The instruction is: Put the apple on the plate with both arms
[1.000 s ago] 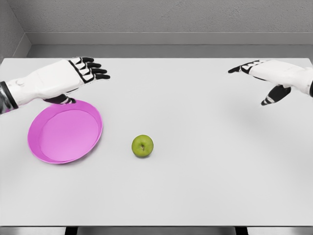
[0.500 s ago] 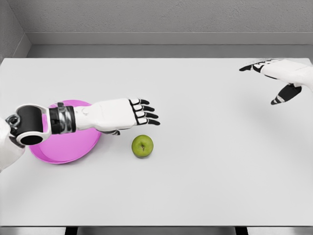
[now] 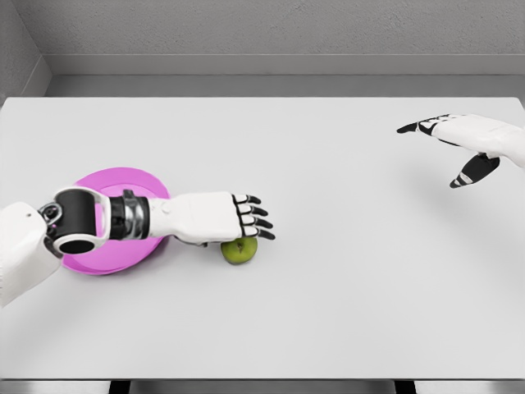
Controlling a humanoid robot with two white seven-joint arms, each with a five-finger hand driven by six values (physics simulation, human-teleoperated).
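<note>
My left hand (image 3: 234,220), fingers spread, hides the top of the apple (image 3: 239,250); its forearm covers part of the plate (image 3: 105,182). Right hand (image 3: 463,139) open, far from the apple.

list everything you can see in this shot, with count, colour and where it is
apple: 1, green, on the table left of centre, its top hidden under the left hand
plate: 1, pink, left side of the table, partly hidden by the left forearm
table: 1, white, fills most of the view
wall: 1, grey, along the top behind the table
left hand: 1, white with black fingers, reaching in from the left over the plate, fingers extended above the apple, not closed on it
right hand: 1, white with black fingers, far right above the table, fingers spread, holding nothing
</note>
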